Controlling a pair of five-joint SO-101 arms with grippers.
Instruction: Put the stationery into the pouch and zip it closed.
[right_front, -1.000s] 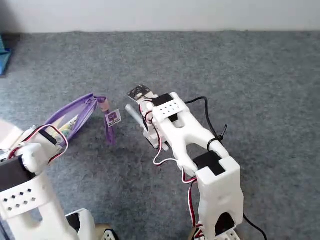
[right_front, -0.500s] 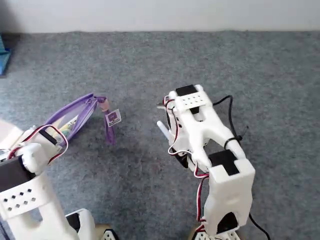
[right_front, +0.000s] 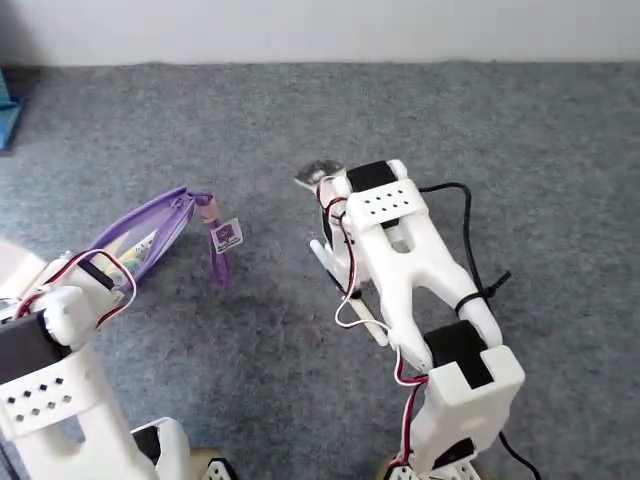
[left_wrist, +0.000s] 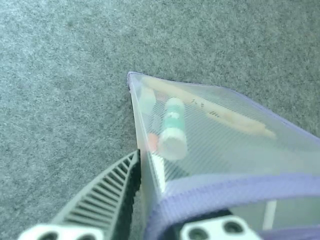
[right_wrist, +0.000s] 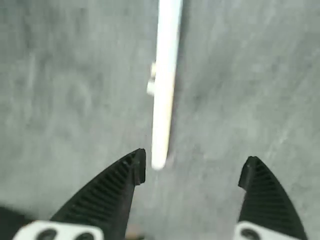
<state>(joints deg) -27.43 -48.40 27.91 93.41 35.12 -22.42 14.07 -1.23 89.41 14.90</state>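
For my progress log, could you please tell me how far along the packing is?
Done: a green-banded glue stick sits inside the clear purple-trimmed pouch, clamped by the left gripper. In hand: the right gripper hangs open over a white pen. Left: pocketing that pen and zipping.

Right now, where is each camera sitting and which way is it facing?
High view: fixed overhead, looking down on grey carpet; left arm and right arm show.
Left wrist view: on the left arm, facing the pouch; left gripper clamps it.
Right wrist view: on the right arm, facing a white pen; right gripper open.
Shared: high and left wrist views show the pouch.
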